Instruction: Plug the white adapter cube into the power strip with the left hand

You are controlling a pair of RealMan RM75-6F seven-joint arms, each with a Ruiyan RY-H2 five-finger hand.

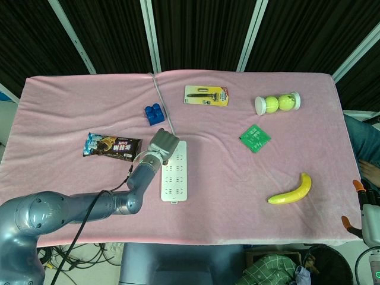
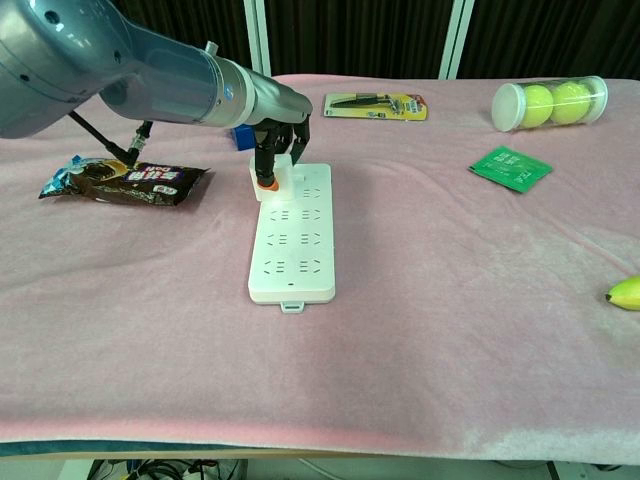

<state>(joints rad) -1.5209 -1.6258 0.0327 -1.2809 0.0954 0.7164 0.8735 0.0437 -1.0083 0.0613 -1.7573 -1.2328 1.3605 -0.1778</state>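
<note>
The white power strip (image 2: pixel 293 235) (image 1: pixel 173 170) lies lengthwise on the pink cloth, left of centre. My left hand (image 2: pixel 276 133) (image 1: pixel 162 144) is over the strip's far end and grips the white adapter cube (image 2: pixel 268 170). The cube sits low against the strip's far left corner, and the fingers hide whether its pins are in a socket. In the head view the hand covers the cube. My right hand appears at the right edge of the head view.
A chocolate bar wrapper (image 2: pixel 124 181) lies left of the strip and a blue toy brick (image 1: pixel 154 113) behind it. A carded razor (image 2: pixel 377 104), a tennis ball tube (image 2: pixel 548 103), a green packet (image 2: pixel 511 166) and a banana (image 1: pixel 291 190) lie to the right.
</note>
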